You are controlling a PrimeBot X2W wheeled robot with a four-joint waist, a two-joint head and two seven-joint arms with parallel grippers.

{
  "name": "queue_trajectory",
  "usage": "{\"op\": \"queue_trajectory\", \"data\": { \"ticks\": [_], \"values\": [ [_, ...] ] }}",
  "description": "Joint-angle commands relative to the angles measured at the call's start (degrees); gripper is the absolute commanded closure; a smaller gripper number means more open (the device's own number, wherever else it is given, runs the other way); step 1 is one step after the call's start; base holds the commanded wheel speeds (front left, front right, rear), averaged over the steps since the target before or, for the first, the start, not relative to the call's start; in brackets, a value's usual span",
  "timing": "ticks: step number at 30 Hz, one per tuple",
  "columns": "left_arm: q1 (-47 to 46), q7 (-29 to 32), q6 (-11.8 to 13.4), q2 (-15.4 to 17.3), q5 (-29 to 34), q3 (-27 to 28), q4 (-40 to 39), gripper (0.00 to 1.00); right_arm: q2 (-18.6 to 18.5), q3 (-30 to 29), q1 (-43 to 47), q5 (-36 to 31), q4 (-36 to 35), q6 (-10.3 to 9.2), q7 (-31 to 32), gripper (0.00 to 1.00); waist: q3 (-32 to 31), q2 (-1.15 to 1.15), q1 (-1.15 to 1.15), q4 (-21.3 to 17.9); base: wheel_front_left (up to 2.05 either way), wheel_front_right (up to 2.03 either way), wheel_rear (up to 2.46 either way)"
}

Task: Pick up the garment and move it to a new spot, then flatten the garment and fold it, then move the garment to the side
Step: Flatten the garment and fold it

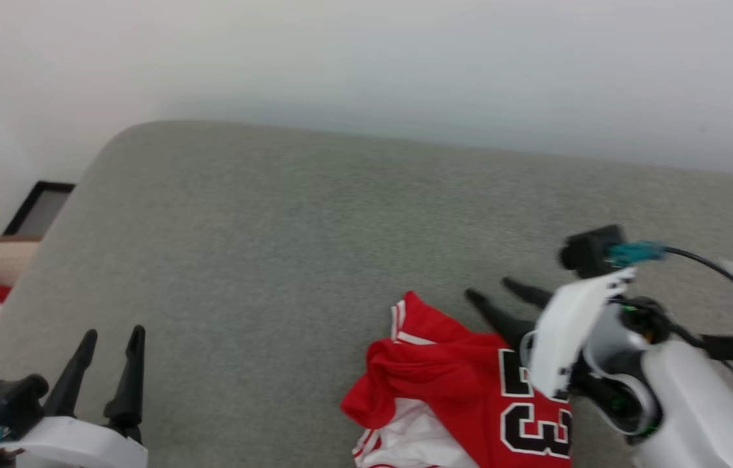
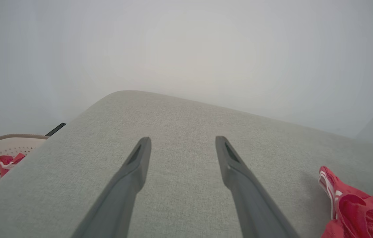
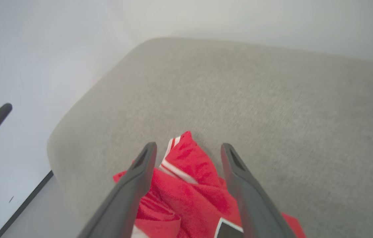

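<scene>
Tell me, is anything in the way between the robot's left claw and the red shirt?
No, nothing visible. Just bare grey cushion lies between the left gripper and the garment, which sits crumpled off to its right.

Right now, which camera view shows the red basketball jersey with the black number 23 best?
The head view: the red basketball jersey shows its number 23 and white trim. The right wrist view shows mostly red folds up close; the left wrist view, one corner.
</scene>
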Motion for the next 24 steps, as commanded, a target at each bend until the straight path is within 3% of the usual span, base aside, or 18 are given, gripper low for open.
{"op": "queue_trajectory", "data": {
  "ticks": [1,12,19,24],
  "values": [
    [0.42,-0.28,0.23,0.01,0.41,0.17,-0.2,0.0,-0.42,-0.56,0.78,-0.56,-0.46,-0.08,-0.86,0.0,-0.51,0.0,0.0,-2.28,0.0,0.0,0.0],
    [4.26,-0.45,1.1,0.82,1.64,2.72,-1.85,0.0,-8.77,-7.59,7.73,-5.58,-2.79,-0.08,-19.31,0.0,-1.92,0.0,0.0,-8.5,0.0,0.0,0.0],
    [6.35,-0.48,0.56,0.31,2.99,4.75,-2.49,0.0,-10.71,-11.7,11.76,-8.65,-1.26,-0.08,-30.04,0.0,-2.75,0.0,0.0,-10.29,0.0,0.0,0.0],
    [7.53,-0.48,-0.32,-0.65,4.05,6.69,-2.28,0.0,-10.71,-13.9,15.02,-8.85,0.52,-0.08,-34.34,0.0,-3.31,0.0,0.0,-10.64,0.0,0.0,0.0]
  ]
}}
